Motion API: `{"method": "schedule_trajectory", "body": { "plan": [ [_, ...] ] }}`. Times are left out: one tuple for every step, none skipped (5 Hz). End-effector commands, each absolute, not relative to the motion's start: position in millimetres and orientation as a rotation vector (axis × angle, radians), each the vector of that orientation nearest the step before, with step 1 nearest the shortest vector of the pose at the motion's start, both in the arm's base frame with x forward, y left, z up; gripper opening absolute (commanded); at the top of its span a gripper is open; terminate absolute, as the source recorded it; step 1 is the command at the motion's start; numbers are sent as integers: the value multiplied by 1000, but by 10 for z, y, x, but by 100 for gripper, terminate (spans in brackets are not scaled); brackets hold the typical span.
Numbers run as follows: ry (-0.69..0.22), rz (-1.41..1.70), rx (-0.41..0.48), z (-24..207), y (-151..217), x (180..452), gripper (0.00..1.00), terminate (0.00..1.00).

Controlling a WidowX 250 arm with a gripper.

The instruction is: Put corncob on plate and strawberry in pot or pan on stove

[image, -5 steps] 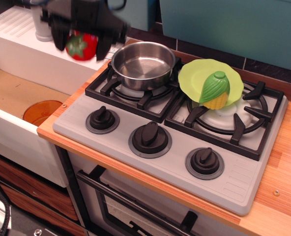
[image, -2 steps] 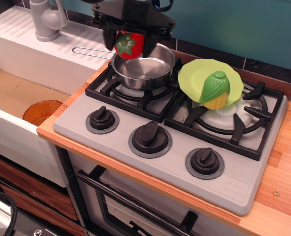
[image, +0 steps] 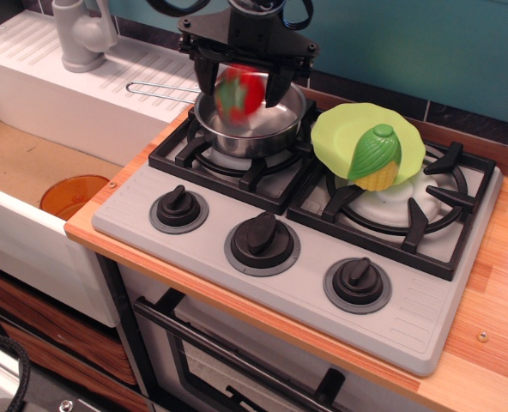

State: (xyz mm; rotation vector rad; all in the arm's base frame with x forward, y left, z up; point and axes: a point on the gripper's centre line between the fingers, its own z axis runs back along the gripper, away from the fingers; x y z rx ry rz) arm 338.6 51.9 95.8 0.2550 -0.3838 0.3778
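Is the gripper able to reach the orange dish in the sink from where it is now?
Probably yes. The gripper is over the pan with its fingers open, and the blurred strawberry is already let go, falling into the pan. The orange dish lies uncovered in the sink, with nothing above it.

I see polished stainless steel on the pan (image: 252, 120), mirror-bright on its walls, with a thin bare-wire handle. The strawberry (image: 239, 92) looks like glossy red plastic, though it is blurred. The pincer (image: 244, 86) is matt black, plastic or metal, I cannot tell which. The plate (image: 340, 133) is smooth lime-green plastic with a soft sheen, and the corncob (image: 375, 157) on it is ribbed green plastic over bumpy yellow. The stove (image: 408, 318) is matt grey plastic with faint brushed lines; its grates are satin black. The worktop (image: 494, 326) shows wood grain. The orange dish (image: 72, 196) looks translucent plastic.
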Motion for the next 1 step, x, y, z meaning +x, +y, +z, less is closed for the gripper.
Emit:
{"method": "schedule_trajectory", "body": {
  "plan": [
    [-433,363,260,1267,557,3518,100,100]
  ]
}}
